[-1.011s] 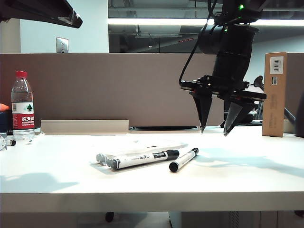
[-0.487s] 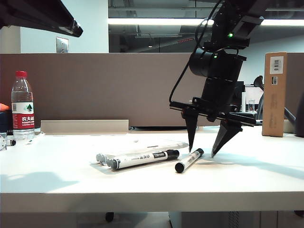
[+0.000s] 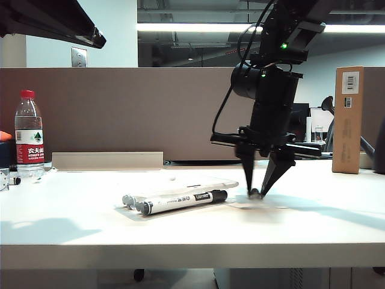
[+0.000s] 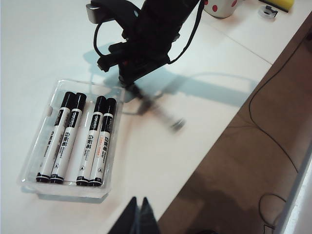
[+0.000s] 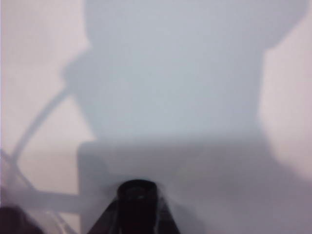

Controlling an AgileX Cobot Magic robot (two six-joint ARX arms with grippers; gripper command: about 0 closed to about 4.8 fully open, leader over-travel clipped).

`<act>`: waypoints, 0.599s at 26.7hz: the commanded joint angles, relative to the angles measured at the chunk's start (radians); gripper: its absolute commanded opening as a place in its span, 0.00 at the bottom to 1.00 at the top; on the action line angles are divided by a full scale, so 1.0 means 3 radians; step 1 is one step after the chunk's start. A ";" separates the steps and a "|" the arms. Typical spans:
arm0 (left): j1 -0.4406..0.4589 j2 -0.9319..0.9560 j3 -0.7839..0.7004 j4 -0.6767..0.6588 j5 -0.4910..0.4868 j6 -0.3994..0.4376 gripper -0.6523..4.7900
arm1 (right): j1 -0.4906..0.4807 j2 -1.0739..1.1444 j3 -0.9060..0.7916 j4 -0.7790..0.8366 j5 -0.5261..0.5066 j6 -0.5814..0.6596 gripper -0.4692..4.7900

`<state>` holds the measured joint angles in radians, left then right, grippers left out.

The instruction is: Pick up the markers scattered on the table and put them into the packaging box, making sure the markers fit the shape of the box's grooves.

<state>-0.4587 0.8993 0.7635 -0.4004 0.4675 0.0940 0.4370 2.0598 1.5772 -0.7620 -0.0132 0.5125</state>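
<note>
White marker [image 5: 137, 194] on the table [image 3: 180, 229] beside the box [image 4: 34, 161] sits between your right gripper's closing fingers, so grip and lift it level, while the left gripper [image 4: 138, 214], closed, hangs clear above.

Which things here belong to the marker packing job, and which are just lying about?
Job: four boxed markers, packaging box, loose marker between right gripper's fingers beside box, left gripper high above table.
Lying about: water bottle, cardboard carton, dotted cup.
</note>
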 commanded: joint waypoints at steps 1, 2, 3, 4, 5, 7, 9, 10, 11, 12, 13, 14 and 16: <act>-0.0005 -0.0006 0.0018 0.0046 0.0017 0.0013 0.11 | -0.0009 0.0034 -0.0009 -0.0036 0.0116 -0.0001 0.18; -0.0005 -0.0006 0.0018 0.0045 0.0015 0.0013 0.11 | -0.0009 0.0034 -0.0009 -0.0020 0.0111 -0.0051 0.14; -0.0005 -0.0006 0.0018 0.0043 0.0015 0.0013 0.11 | -0.0009 0.0034 -0.0009 -0.0001 0.0111 -0.0100 0.08; -0.0004 -0.0006 0.0018 0.0045 0.0014 0.0013 0.11 | -0.0009 0.0034 -0.0009 0.0008 0.0112 -0.0125 0.08; -0.0004 -0.0006 0.0018 0.0043 0.0014 0.0013 0.11 | -0.0013 0.0034 -0.0009 0.0020 0.0112 -0.0127 0.08; -0.0005 -0.0006 0.0018 0.0045 0.0015 0.0013 0.11 | -0.0037 0.0024 -0.0003 0.0043 0.0111 -0.0125 0.08; -0.0004 -0.0006 0.0018 0.0042 0.0014 0.0011 0.11 | -0.0100 0.0001 0.0001 0.0065 0.0025 -0.0080 0.08; -0.0004 -0.0006 0.0018 0.0041 0.0014 0.0011 0.11 | -0.0130 -0.0010 0.0001 0.0064 -0.0071 -0.0039 0.08; -0.0004 -0.0006 0.0018 0.0041 0.0014 0.0011 0.11 | -0.0191 -0.0028 0.0000 0.0071 -0.0271 0.0018 0.08; -0.0004 -0.0006 0.0018 0.0042 0.0014 0.0011 0.11 | -0.0242 -0.0042 0.0000 0.0099 -0.0434 0.0039 0.08; -0.0005 -0.0006 0.0018 0.0043 0.0014 0.0010 0.11 | -0.0292 -0.0071 0.0000 0.0139 -0.0559 0.0052 0.08; -0.0005 -0.0006 0.0018 0.0043 0.0014 0.0010 0.11 | -0.0334 -0.0112 0.0000 0.0175 -0.0596 0.0083 0.08; -0.0004 -0.0006 0.0018 0.0042 0.0011 0.0010 0.11 | -0.0395 -0.0228 -0.0003 0.0298 -0.0656 0.0128 0.08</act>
<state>-0.4587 0.8993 0.7635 -0.4004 0.4679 0.0937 0.3222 2.0270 1.5696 -0.7162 -0.1879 0.5392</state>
